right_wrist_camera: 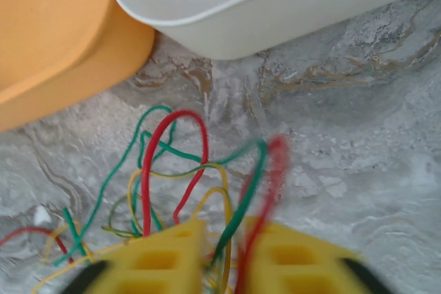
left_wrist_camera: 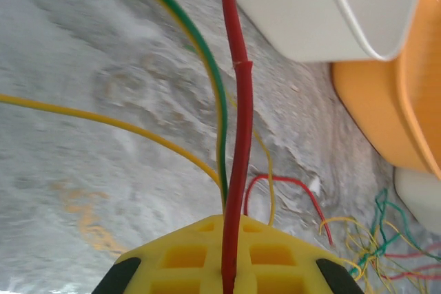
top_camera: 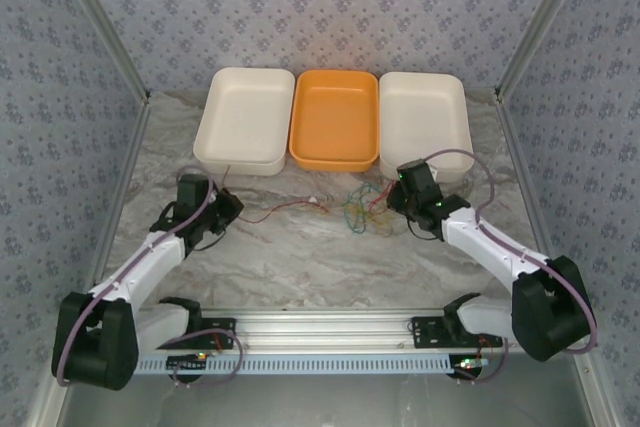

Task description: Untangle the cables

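Inside the clenched left gripper — a red, a yellow and a green cable, clamped; right gripper stands parted, tangled cables just ahead.

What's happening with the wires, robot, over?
Left gripper shut on red, yellow and green cables. Right gripper open over the tangle. Not yet untangled. White tray close behind it.

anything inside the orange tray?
Bare floor in the orange tray; the cables lie on the table in front of it. Its near inner wall is hidden by its rim.
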Controlling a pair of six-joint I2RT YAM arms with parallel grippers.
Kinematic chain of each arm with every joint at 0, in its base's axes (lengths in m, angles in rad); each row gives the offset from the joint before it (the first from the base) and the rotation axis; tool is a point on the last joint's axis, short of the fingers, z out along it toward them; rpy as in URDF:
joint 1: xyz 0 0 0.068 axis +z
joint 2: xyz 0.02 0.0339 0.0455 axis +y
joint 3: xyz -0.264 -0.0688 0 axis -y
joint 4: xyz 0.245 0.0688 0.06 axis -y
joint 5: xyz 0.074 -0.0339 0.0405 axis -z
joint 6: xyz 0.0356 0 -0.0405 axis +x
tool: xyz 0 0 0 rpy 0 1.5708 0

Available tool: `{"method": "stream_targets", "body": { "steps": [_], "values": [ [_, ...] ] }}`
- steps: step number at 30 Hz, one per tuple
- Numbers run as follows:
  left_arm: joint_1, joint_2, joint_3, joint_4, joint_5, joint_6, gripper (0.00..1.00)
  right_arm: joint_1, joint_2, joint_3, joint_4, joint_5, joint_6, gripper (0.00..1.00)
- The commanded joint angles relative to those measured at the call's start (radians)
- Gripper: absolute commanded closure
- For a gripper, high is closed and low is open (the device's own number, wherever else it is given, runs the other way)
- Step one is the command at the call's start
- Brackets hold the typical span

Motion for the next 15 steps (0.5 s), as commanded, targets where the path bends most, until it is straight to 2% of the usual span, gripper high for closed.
{"method": "stream_targets", "body": {
  "steps": [1,4,7,10,13,15],
  "values": [
    [-0.062,0.008,0.021,0.126,0.052,-0.050,1.00,-0.001,-0.045,-0.005,-0.070,-0.045,-0.053,0.53],
    [-0.116,-0.010,0.034,0.179,0.045,-0.090,1.00,-0.001,-0.123,0.005,-0.140,-0.023,-0.060,0.41],
    [-0.153,-0.032,0.083,0.152,0.025,-0.082,1.00,0.024,-0.242,0.008,-0.198,0.026,-0.057,0.41],
    [-0.169,-0.030,0.127,0.122,0.026,-0.064,1.00,0.100,-0.366,0.006,-0.218,0.094,-0.042,0.41],
    [-0.192,-0.030,0.134,0.136,0.020,-0.050,1.00,0.195,-0.407,-0.004,-0.154,0.079,0.032,0.43],
    [-0.211,-0.038,0.119,0.172,0.007,-0.053,1.00,0.279,-0.392,-0.037,-0.039,0.052,0.117,0.41]
  ]
}}
